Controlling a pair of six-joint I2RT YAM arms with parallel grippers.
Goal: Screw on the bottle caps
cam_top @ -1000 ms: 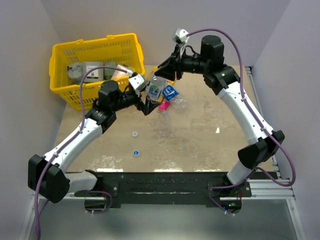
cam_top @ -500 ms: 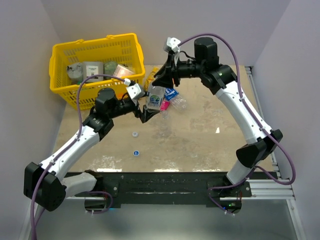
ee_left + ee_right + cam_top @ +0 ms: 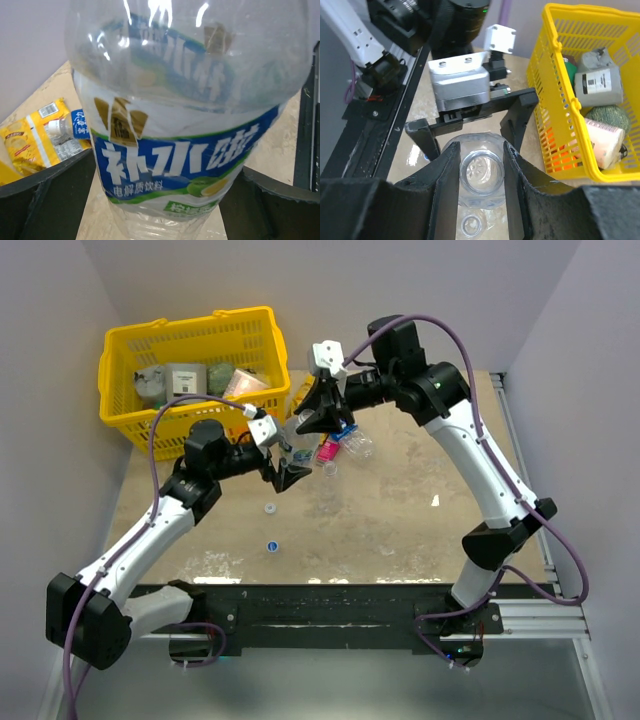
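Handover step, by my reading: my right jaws are closing narrow on the top of a clear bottle (image 3: 185, 150), one finger either side of its open mouth, which is wearing no cap. My left jaws are standing spread as wide as they go, with the bottle's blue-labelled body sitting between them and a gap showing on each side, so they are gripping nothing. Next, I am judging, the left jaws need to shut on the body so the right jaws can let go and fetch a cap. The whitish cap (image 3: 270, 508) and the blue cap (image 3: 272, 545) are lying on the tabletop (image 3: 400, 520), nearer my bases than the left jaws and well apart from both pairs. Third cap: not finding it. The bottle's base is getting cut off, but I can tell it is lifted. Other bottles (image 3: 355, 445) beside the right jaws are blurring into the surface.
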